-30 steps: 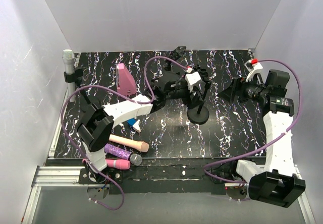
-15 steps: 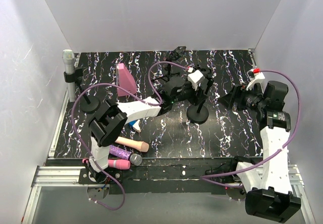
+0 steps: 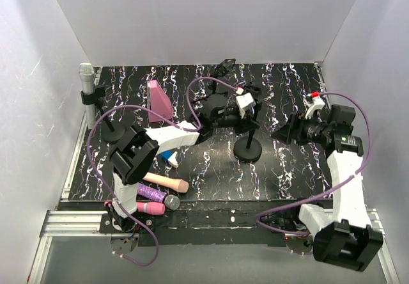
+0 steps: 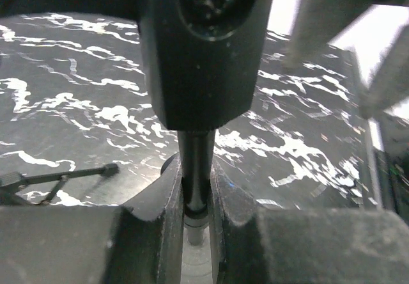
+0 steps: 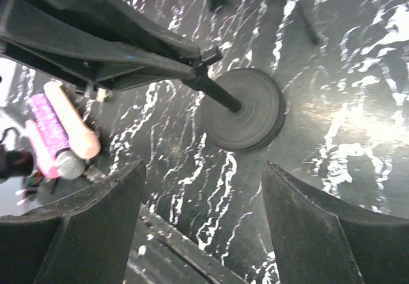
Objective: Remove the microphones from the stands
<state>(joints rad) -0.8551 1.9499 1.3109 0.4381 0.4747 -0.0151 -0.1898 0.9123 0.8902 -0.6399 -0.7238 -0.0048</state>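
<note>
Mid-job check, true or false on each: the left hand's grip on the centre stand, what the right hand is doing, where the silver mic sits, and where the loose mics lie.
1. The left hand is shut on the stand pole. True.
2. The right hand grips the round base. False: it is open and holds nothing, hanging near the base.
3. The silver microphone stands upright in a clip at the far left. True.
4. The peach microphone and the purple microphone lie at the far right. False: both lie at the near left.
</note>
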